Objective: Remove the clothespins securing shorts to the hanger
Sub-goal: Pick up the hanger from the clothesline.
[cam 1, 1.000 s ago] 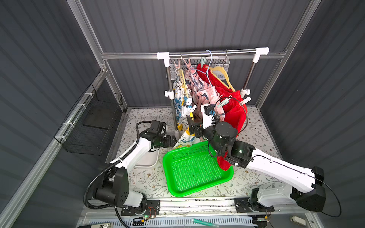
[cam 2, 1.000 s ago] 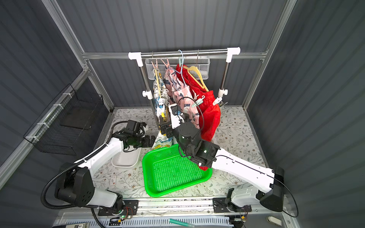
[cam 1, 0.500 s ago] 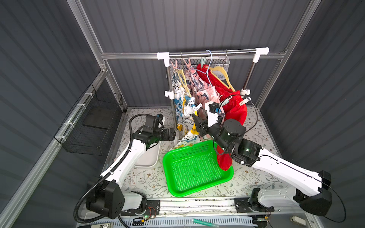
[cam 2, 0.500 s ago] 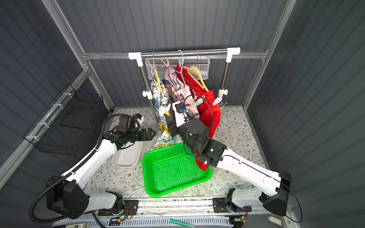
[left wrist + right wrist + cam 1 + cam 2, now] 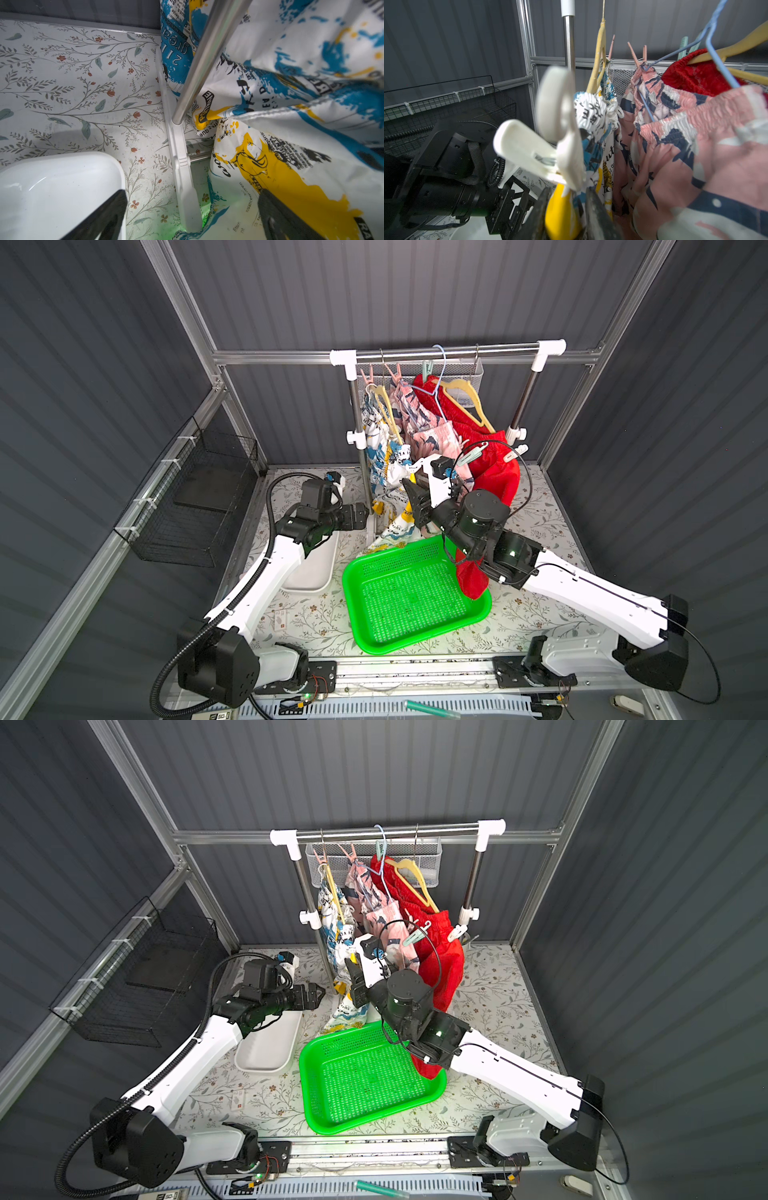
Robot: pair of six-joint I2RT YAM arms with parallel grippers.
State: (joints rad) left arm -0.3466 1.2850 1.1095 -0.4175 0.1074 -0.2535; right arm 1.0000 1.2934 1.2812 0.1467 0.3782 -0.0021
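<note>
Three pairs of shorts hang on the rack: white printed (image 5: 380, 448), pink (image 5: 428, 427) and red (image 5: 494, 464). A white clothespin (image 5: 550, 141) pins the white printed shorts (image 5: 593, 116) to a yellow hanger (image 5: 599, 54). My right gripper (image 5: 566, 207) is closing on that pair's yellow-printed fabric just under the clothespin. Pink clothespins (image 5: 636, 54) and a mint one (image 5: 683, 47) sit higher up. My left gripper (image 5: 193, 218) stands open by the rack's steel post (image 5: 203, 62), holding nothing, with the shorts' hem (image 5: 291, 104) beside it.
A green basket (image 5: 411, 593) lies on the table under the red shorts. A white tub (image 5: 311, 568) sits below my left arm. A black wire basket (image 5: 195, 506) hangs on the left wall. The rack's white foot (image 5: 182, 187) lies below my left fingers.
My right gripper stayed by the white printed shorts and its jaws started closing on the fabric. My left arm lifted and reached toward the rack post, still open.
</note>
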